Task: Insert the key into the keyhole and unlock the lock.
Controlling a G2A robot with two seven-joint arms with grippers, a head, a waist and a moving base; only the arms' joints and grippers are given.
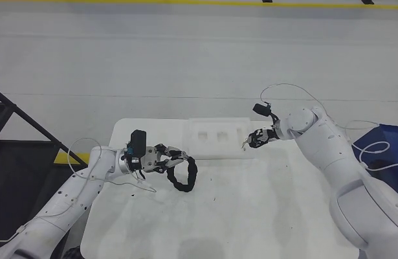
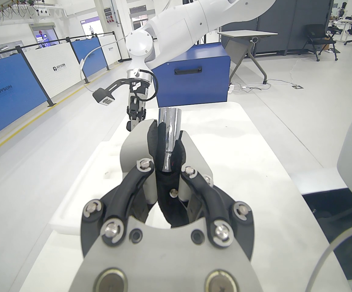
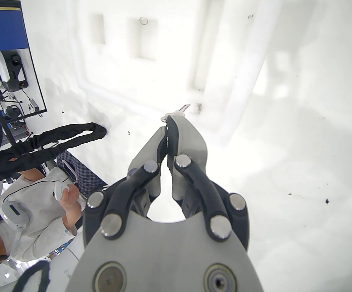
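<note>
The lock is a black cable loop [image 1: 184, 173] with a chrome cylinder [image 2: 170, 135] at one end. My left gripper [image 1: 161, 158] is shut on it near the table's left side. In the left wrist view the cylinder stands up between the left gripper's [image 2: 165, 144] black pads, pointing toward the other arm. My right gripper [image 1: 252, 138] hovers over the table's back right part, shut on a small silver key [image 3: 180, 110]. The key's blade sticks out past the right gripper's [image 3: 170, 124] tips. The cable loop [image 3: 57, 139] hangs well apart from the key.
A white foam tray [image 1: 218, 136] with several rectangular recesses lies along the back of the white table [image 1: 250, 213]. A small metal ring [image 3: 143, 20] rests in one recess. A blue box [image 1: 383, 146] stands off the table's right edge.
</note>
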